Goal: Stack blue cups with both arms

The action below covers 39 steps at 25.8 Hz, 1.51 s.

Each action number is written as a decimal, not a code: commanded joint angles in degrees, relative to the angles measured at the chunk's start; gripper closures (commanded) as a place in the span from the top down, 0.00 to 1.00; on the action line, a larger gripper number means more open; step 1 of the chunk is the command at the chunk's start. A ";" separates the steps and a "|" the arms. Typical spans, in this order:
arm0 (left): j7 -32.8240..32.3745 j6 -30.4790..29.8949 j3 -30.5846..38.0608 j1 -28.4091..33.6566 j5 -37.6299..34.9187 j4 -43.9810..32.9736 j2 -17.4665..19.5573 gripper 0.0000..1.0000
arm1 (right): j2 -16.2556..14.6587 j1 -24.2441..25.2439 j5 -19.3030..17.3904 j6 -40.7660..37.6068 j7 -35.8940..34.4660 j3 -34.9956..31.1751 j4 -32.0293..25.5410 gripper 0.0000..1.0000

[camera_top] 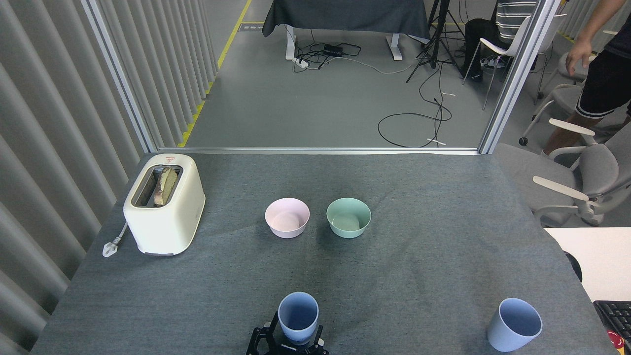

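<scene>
Head view: left gripper (287,344) holds one blue cup (297,317) upright. Second cup (514,324) stands well right of it, untouched; right gripper not visible.

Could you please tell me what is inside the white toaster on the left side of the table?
A slice of browned bread stands in one slot of the toaster, its top edge showing. The lower part of the slice is hidden inside the toaster.
</scene>
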 commanded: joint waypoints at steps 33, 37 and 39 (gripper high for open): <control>-0.07 3.82 17.57 22.19 3.63 -21.12 8.74 1.00 | -2.89 -8.79 -0.34 0.41 -1.13 -14.44 13.46 1.00; -0.07 3.82 17.57 22.19 3.63 -21.12 8.74 1.00 | -2.80 -11.34 -0.17 0.41 -0.87 -17.69 15.39 1.00; -0.07 3.82 17.48 22.19 3.72 -21.04 8.74 1.00 | -2.80 -12.83 -0.17 0.41 -0.78 -18.40 16.62 1.00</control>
